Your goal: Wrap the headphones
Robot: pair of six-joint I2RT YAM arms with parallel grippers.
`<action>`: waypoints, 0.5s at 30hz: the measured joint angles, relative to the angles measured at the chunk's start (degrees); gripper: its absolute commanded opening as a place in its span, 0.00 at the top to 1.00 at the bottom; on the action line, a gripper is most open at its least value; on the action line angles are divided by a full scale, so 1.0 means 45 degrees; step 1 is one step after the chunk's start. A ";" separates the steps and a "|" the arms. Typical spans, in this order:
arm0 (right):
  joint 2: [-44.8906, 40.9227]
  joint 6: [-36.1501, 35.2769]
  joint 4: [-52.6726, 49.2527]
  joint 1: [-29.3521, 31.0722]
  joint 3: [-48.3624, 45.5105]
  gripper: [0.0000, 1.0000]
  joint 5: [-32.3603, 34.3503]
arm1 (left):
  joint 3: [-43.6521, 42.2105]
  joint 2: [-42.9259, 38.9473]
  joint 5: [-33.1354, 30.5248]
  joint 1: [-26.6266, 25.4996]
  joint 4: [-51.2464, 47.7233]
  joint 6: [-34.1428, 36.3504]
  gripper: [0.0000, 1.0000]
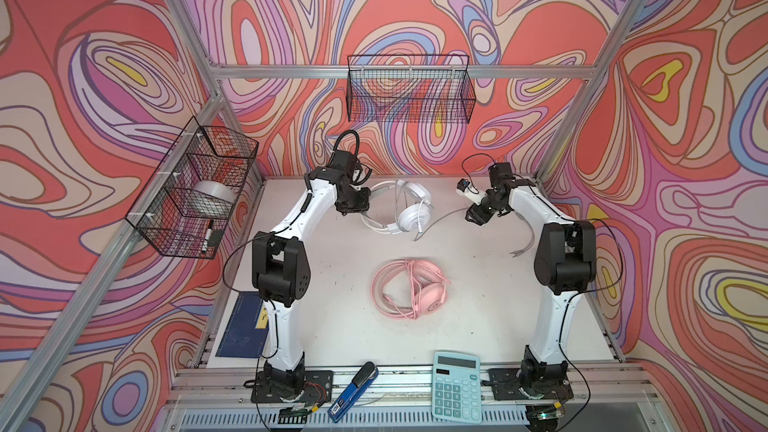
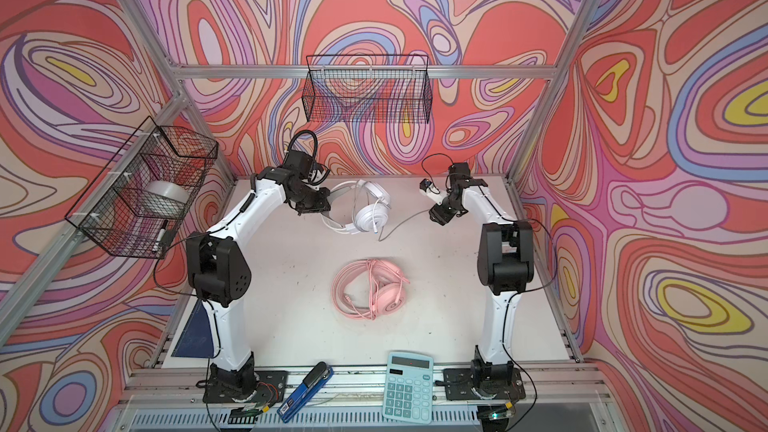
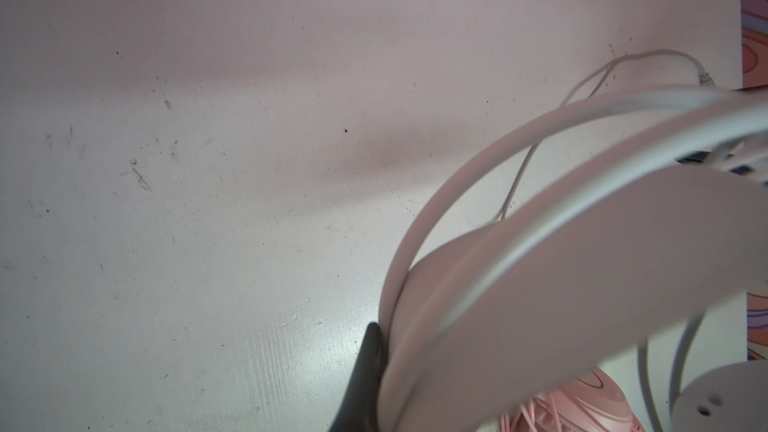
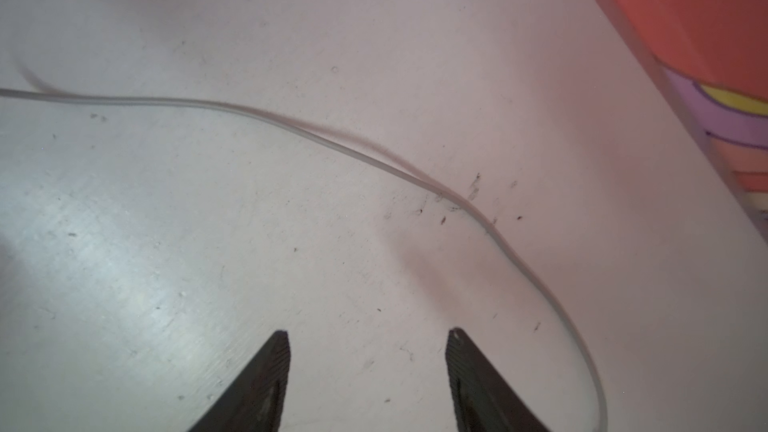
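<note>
A: Starting with the left gripper point(image 1: 360, 214) — clenched on the headband point(image 3: 540, 263) of the white headset point(image 1: 409, 214), at the far end of the table point(image 1: 332, 326).

B: And the right gripper point(image 4: 368, 338)?

A: Spread apart, grasping nothing, poised over bare tabletop just beside the grey cord point(image 4: 374, 160), not touching it.

B: Pink headset point(image 1: 415, 295)?

A: Lying mid-table, well apart from both grippers, wound about with loops of pink cord point(image 1: 384, 297).

B: Any writing to read?

A: Only on the blue stapler point(image 1: 353, 390) and the teal calculator point(image 1: 456, 386) at the near edge — too small to make out.
</note>
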 measured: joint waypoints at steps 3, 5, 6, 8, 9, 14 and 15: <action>0.0850 -0.1044 -0.0209 -0.0010 0.1350 0.37 -0.0087 | -0.0015 0.0000 0.0034 0.0000 -0.0005 -0.0005 1.00; 0.1666 -0.1418 -0.0272 -0.0015 0.2633 0.38 -0.0282 | -0.0015 0.0000 0.0092 0.0000 0.0005 -0.0044 1.00; 0.2137 -0.1583 -0.0262 -0.0010 0.3317 0.38 -0.0452 | -0.0015 0.0000 0.0102 0.0000 0.0000 -0.0049 1.00; 0.2909 -0.1807 -0.0340 -0.0015 0.4308 0.40 -0.0816 | -0.0015 0.0000 0.0097 0.0000 -0.0005 -0.0049 1.00; 0.3337 -0.1962 -0.0495 -0.0015 0.4823 0.41 -0.1059 | -0.0015 0.0000 0.0097 0.0000 -0.0015 -0.0053 1.00; 0.4707 -0.2613 -0.1496 -0.0010 0.5994 0.41 -0.1914 | -0.0039 0.0000 0.0063 0.0000 -0.0029 -0.0044 1.00; 0.4823 -0.2769 -0.1700 -0.0010 0.5994 0.41 -0.2021 | -0.0039 0.0000 0.0044 0.0000 -0.0053 -0.0044 1.00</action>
